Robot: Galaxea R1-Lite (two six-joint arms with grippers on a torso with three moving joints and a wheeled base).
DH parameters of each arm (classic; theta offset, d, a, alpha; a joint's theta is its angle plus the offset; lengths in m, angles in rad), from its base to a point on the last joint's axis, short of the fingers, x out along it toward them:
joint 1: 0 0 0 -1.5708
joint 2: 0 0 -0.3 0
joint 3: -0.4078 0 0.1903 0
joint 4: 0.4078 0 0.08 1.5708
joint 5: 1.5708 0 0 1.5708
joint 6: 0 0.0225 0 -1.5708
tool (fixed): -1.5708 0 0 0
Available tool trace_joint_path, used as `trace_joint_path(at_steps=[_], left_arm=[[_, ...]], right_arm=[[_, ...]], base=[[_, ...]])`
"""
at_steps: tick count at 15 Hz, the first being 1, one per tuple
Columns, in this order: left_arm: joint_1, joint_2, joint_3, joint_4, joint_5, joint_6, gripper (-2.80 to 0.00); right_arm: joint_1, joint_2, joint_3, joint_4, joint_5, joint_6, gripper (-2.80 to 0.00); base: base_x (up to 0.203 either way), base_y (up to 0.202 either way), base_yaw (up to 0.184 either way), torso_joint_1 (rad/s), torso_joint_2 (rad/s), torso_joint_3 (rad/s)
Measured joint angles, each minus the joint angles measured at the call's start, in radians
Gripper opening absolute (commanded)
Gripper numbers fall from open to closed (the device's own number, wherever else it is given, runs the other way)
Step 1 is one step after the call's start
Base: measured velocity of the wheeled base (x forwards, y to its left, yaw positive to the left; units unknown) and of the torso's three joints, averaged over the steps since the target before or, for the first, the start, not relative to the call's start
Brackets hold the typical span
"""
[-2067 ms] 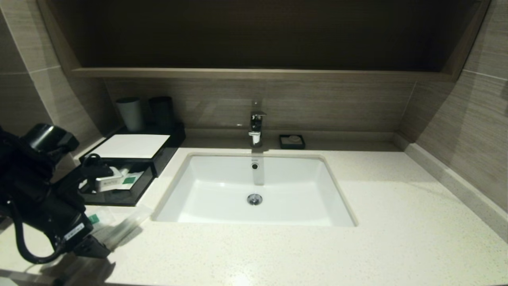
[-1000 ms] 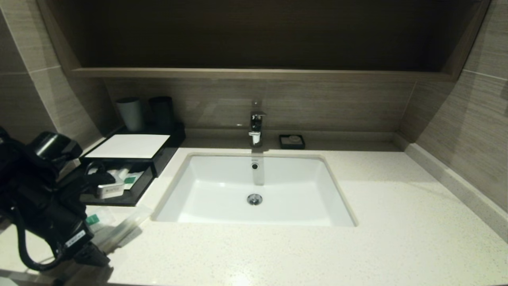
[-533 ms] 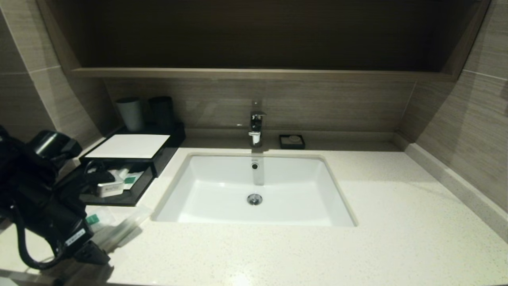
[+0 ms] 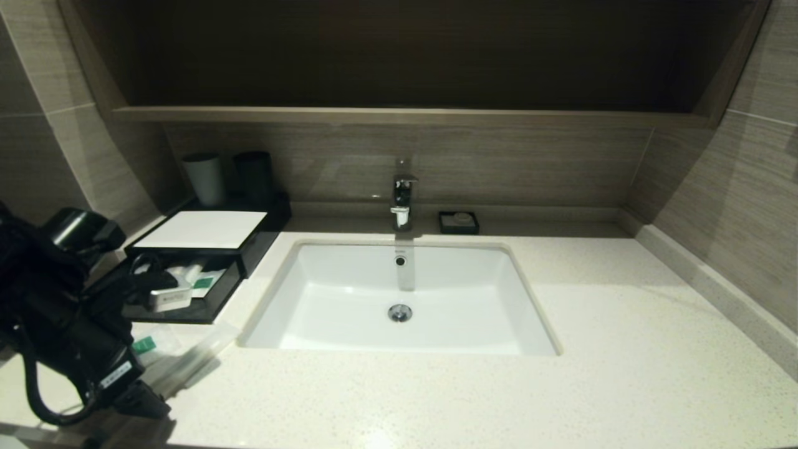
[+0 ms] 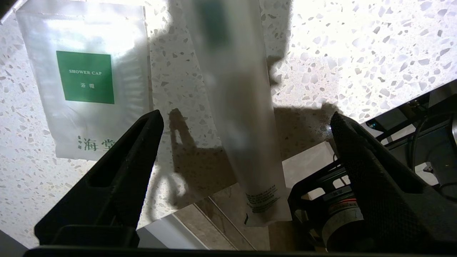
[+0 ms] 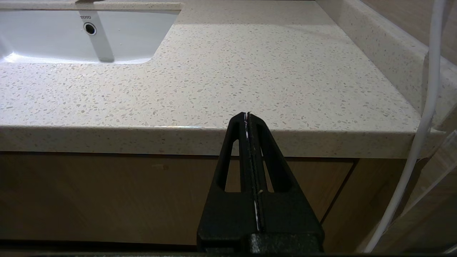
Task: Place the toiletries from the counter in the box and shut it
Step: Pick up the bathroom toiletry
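Note:
The black box (image 4: 262, 240) with a white top panel stands at the back left of the counter (image 4: 623, 349), its front drawer (image 4: 218, 305) pulled out with a green-labelled packet (image 4: 202, 282) inside. On the counter in front of it lie a flat shower cap sachet (image 5: 85, 82) and a long frosted packet (image 5: 242, 117), whose end overhangs the counter's front edge. My left gripper (image 5: 246, 115) hovers open above that long packet, one finger on each side, touching nothing. My right gripper (image 6: 247, 115) is shut and empty, low in front of the counter's edge.
A white sink (image 4: 399, 299) with a chrome tap (image 4: 402, 196) fills the counter's middle. Two cups (image 4: 206, 178) stand behind the box, and a small black soap dish (image 4: 459, 221) sits right of the tap. My left arm (image 4: 62, 312) hides the front left corner.
My left arm has barely moved, staying low near the counter's front. Its jaws stay open. Nothing else moved.

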Motion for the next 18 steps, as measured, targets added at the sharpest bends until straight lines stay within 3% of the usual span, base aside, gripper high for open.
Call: trace_joint_path(at_steps=[18], left_arm=[[0.000,0.019,0.007,-0.017,0.003,-0.009,0.00]], right_arm=[[0.000,0.000,0.000,0.000,0.000,0.000,-2.80]], base=[[0.000,0.000,0.000,0.000,0.00,0.000]])
